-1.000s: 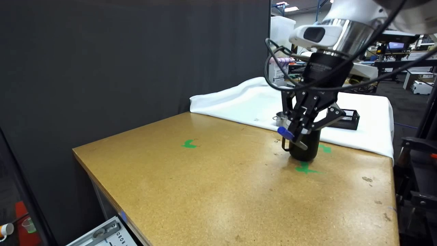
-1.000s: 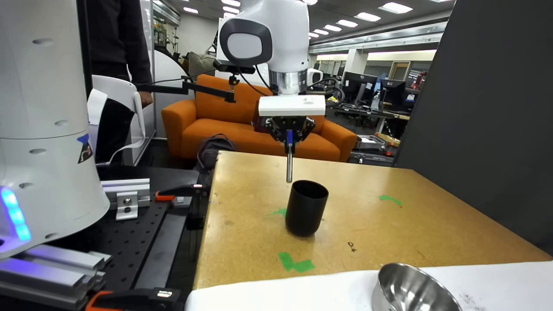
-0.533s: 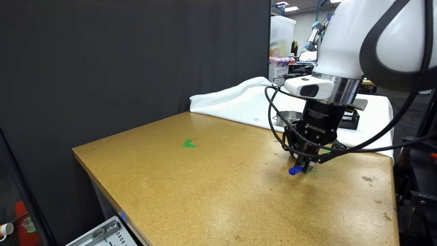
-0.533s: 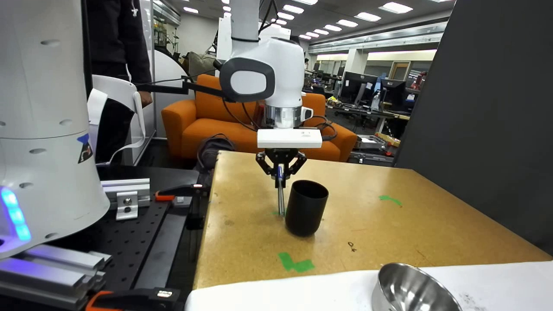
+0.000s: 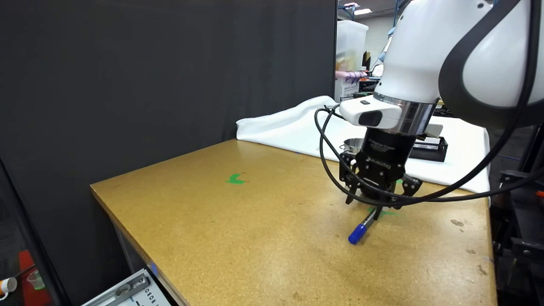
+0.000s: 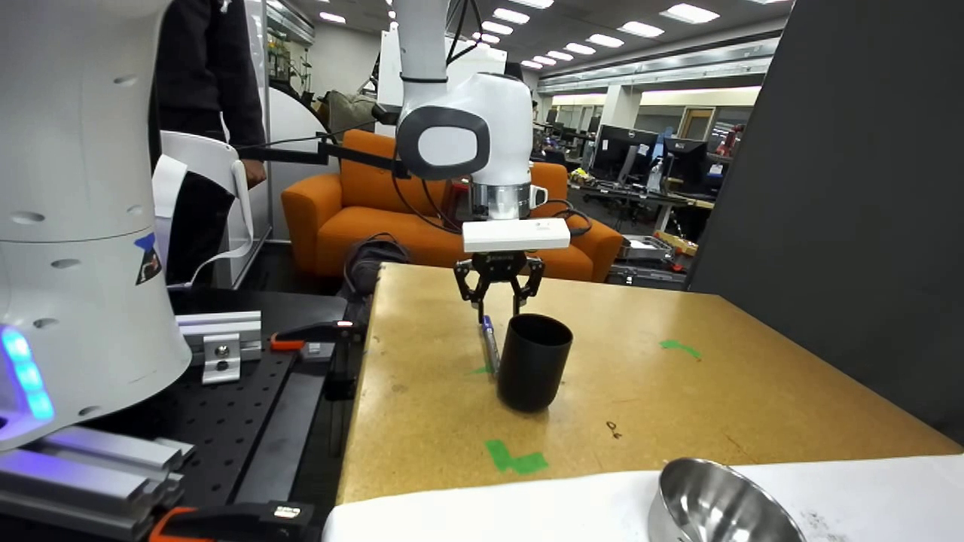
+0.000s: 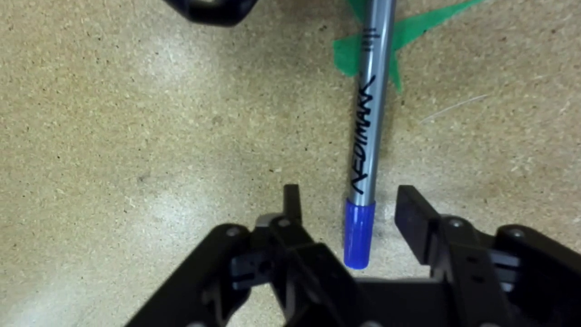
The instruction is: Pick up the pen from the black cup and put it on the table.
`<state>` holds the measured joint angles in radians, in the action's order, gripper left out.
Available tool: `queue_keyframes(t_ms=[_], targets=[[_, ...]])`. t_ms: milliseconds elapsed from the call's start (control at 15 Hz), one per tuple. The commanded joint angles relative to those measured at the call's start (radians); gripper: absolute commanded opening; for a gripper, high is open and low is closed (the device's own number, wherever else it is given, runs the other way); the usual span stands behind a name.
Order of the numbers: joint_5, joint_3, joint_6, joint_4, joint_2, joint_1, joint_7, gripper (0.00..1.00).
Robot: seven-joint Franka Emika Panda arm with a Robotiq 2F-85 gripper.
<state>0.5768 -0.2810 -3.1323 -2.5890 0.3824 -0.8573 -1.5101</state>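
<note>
The pen, silver with a blue cap, lies on the table beside the black cup. The pen shows in the wrist view [image 7: 370, 113] and in both exterior views [image 5: 359, 231] [image 6: 490, 346]. The black cup [image 6: 533, 369] stands upright on the tan table [image 6: 640, 391]; in an exterior view the gripper mostly hides it. My gripper [image 7: 348, 187] is open and empty, its fingers apart on either side of the pen's cap end, not touching it in the wrist view. The gripper also shows just above the pen in both exterior views [image 5: 363, 209] [image 6: 499, 312].
A white-covered surface [image 6: 572, 504] borders the table and bears a metal pot [image 6: 723, 504] and a black mesh box [image 5: 429, 148]. A dark curtain [image 5: 170, 85] stands along one table side. A black rounded shape [image 7: 209, 11] is cut off at the wrist view's top edge.
My gripper, shut on the pen above the cup's rim level, came down beside the cup, then opened. The pen went from held in the fingers to lying on the table.
</note>
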Motion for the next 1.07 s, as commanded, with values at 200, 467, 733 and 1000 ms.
queue_keyframes(t_ms=[200,467,733,1000], targets=[[-0.079,-0.199,0.274,0.033,0.005,-0.179,0.145,1.00],[-0.235,-0.292,0.490,0.025,-0.147,-0.191,0.236,1.00],[-0.422,-0.416,0.618,0.054,-0.357,-0.166,0.308,1.00],[-0.529,-0.105,0.769,0.091,-0.601,0.237,0.339,1.00]])
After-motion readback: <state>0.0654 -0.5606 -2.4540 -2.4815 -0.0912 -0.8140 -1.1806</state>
